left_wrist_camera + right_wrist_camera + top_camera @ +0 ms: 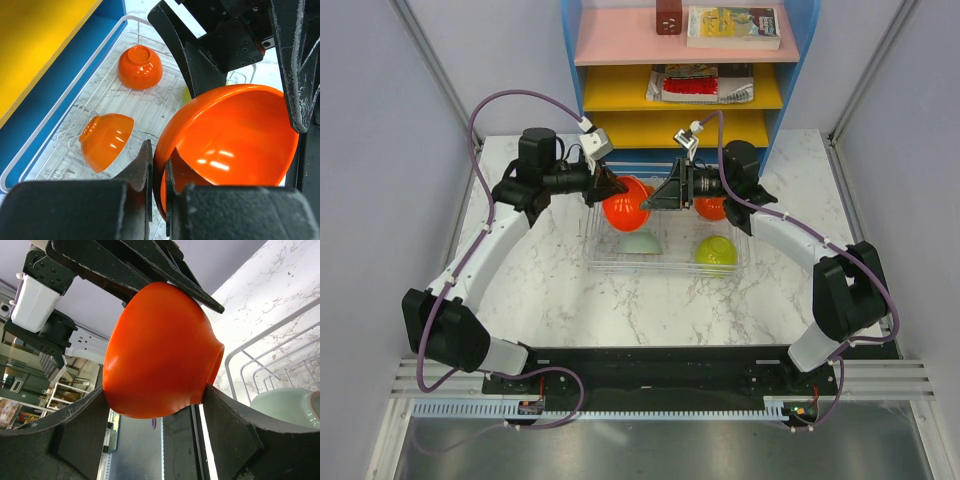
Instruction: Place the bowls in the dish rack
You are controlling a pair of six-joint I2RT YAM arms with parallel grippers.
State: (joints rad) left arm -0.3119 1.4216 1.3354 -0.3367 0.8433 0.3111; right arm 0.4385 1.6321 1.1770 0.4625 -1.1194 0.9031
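Note:
An orange bowl [625, 203] hangs on its side above the dish rack [590, 262], held between both arms. My left gripper [159, 170] is shut on its rim, one finger inside and one outside the bowl [235, 135]. My right gripper [155, 405] comes from the opposite side with its fingers spread around the bowl's body [160, 350], touching both flanks. Lying in the rack are two more orange bowls [140, 66] [106, 140], a pale mint bowl [640, 243] and a lime green bowl [716, 250].
A blue shelf unit [790, 60] with pink and yellow shelves holding books stands right behind the rack. Marble tabletop [560, 300] lies in front of the rack. Grey side walls close in on the left and right.

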